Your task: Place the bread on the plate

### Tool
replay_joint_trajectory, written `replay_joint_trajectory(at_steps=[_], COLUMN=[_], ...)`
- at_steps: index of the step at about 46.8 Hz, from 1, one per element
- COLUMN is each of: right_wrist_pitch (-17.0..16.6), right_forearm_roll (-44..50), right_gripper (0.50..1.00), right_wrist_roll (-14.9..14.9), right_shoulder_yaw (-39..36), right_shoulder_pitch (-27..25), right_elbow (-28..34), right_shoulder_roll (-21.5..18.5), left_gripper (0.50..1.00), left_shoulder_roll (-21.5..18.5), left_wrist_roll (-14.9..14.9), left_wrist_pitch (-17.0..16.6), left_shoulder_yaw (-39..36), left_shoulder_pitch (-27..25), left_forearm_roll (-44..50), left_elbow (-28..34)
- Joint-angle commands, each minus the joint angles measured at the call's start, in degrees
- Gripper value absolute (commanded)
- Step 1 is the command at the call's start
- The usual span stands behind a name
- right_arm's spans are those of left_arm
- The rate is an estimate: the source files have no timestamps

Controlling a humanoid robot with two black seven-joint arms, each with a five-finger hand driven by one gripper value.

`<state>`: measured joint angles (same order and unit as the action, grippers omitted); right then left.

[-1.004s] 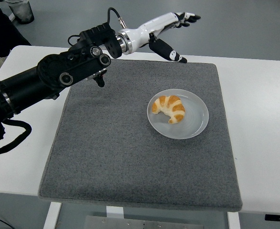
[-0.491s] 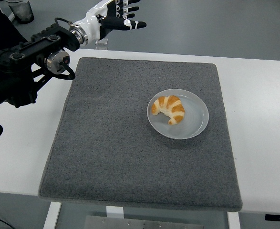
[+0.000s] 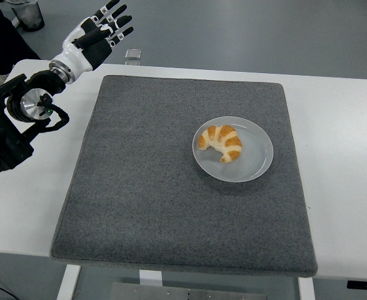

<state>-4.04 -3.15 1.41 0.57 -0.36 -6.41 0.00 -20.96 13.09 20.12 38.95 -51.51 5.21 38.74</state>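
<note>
Left hand (image 3: 94, 37): fingers (image 3: 111, 7) spread, holding nothing, raised past the table's (image 3: 342, 119) far-left corner. Bread (image 3: 222, 142), 1 croissant, lies on the plate (image 3: 256, 165), right of centre on the grey mat (image 3: 145, 187). Small clear object (image 3: 132, 54) beyond mat, unidentifiable.

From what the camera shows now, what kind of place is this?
Probably a robot test lab, not a kitchen: a plain white table with a grey felt mat, one golden croissant on a round grey plate, bare grey floor behind.
</note>
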Motion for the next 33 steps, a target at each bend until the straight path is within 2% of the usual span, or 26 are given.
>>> replay_joint_trajectory(at_steps=[1,12,19,33], right_wrist_pitch=[0.00,0.00,-0.18,0.00], right_forearm_roll=[-0.01,-0.19,-0.36,-0.72], right_gripper=[0.952,0.952,0.952,0.952], right_wrist_roll=[0.09,0.09,0.00,-0.09], right_shoulder_yaw=[0.05,0.13,-0.04,-0.57], right_shoulder_pitch=[0.10,0.01,0.01,0.01], right_elbow=[0.00,0.08,0.08,0.00], right_shoulder_roll=[0.00,0.00,0.00,0.00], left_gripper=[0.999,0.999,0.999,1.000], left_shoulder_roll=[0.30,1.27,3.20,5.31], left_wrist_roll=[0.53,2.29,2.55,5.80], left_wrist_pitch=[0.45,0.10,-1.22,-4.29], left_shoulder_yaw=[3.23,7.64,7.81,8.34], left_shoulder_pitch=[2.90,7.03,7.39,7.12], left_forearm_roll=[-0.03,0.24,0.41,0.41], left_elbow=[0.20,-0.15,-1.82,-2.61])
